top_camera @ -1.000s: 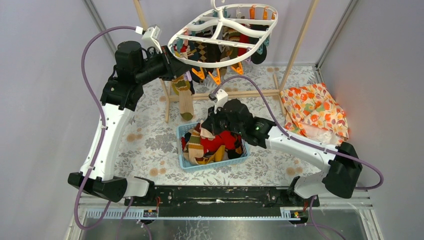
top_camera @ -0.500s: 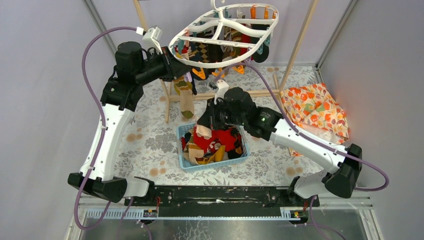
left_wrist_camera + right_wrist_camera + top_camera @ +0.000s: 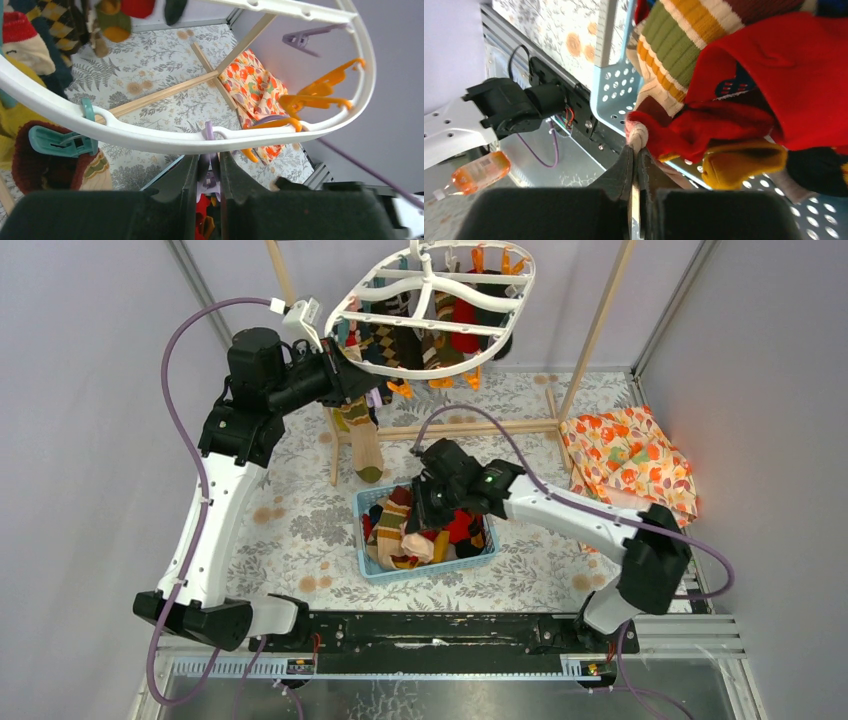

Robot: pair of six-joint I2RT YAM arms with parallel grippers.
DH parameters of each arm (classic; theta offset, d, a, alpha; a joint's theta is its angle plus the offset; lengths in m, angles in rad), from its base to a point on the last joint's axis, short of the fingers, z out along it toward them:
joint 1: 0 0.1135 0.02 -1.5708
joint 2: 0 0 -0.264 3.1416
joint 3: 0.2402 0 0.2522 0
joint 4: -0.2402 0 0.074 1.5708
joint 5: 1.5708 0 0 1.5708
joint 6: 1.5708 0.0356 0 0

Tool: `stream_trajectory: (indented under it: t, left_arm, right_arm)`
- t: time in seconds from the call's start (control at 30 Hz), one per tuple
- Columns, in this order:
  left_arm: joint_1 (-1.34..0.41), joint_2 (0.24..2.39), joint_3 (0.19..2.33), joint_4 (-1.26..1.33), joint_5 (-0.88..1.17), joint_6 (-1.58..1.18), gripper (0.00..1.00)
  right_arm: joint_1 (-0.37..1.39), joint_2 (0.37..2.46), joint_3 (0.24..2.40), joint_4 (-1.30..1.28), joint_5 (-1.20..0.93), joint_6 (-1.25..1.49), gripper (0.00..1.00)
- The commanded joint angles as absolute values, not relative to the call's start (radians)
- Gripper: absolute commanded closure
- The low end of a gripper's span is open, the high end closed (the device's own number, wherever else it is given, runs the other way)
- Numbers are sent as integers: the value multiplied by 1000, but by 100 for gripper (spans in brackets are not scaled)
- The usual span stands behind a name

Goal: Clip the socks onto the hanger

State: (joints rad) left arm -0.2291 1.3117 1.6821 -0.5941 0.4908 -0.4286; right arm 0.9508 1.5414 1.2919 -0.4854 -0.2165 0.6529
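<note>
Red sock, cream cuff, atop sock pile in blue basket, mid-table. Pinched at the cuff by right gripper, jaws narrow on the fabric. Body trailing toward 2 o'clock in the wrist view; long axis bunched, hard to read. White hanger overhead, 12 o'clock from basket, tilted. Lilac clip on its near rim squeezed in left gripper, gap narrow. Clip roughly 11 o'clock from sock, higher up. Right arm nearer; likely next, cuff lifted toward clip.
</note>
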Motion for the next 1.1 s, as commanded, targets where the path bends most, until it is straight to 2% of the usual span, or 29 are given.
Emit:
stream_trajectory:
  t: [0.0, 0.1, 0.3, 0.43, 0.5, 0.6, 0.93, 1.07]
  left_arm:
    - [-227, 1287, 1669, -568, 500, -404, 100]
    - [-227, 1287, 1665, -565, 495, -401, 100]
    - [-226, 1290, 1660, -565, 496, -394, 100]
    - [-227, 1292, 1661, -564, 495, -389, 100]
    - [-226, 1292, 1662, -563, 495, -385, 100]
    - [-227, 1298, 1661, -563, 494, -383, 100]
    - [-226, 1298, 1662, -558, 507, -387, 100]
    - [-225, 1299, 1665, -559, 508, -388, 100]
  right_arm:
    - [906, 1619, 1244, -356, -442, 778, 94]
    - [866, 1661, 1221, -254, -500, 835, 88]
    - [851, 1656, 1126, 85, -474, 962, 59]
    - [856, 1586, 989, 351, -411, 994, 34]
    - [870, 1540, 944, 400, -364, 937, 29]
    - [891, 1458, 904, 382, -307, 780, 27]
    - [996, 1158, 696, 227, -183, -34, 28]
    - [1018, 1120, 660, 184, -136, -260, 29]
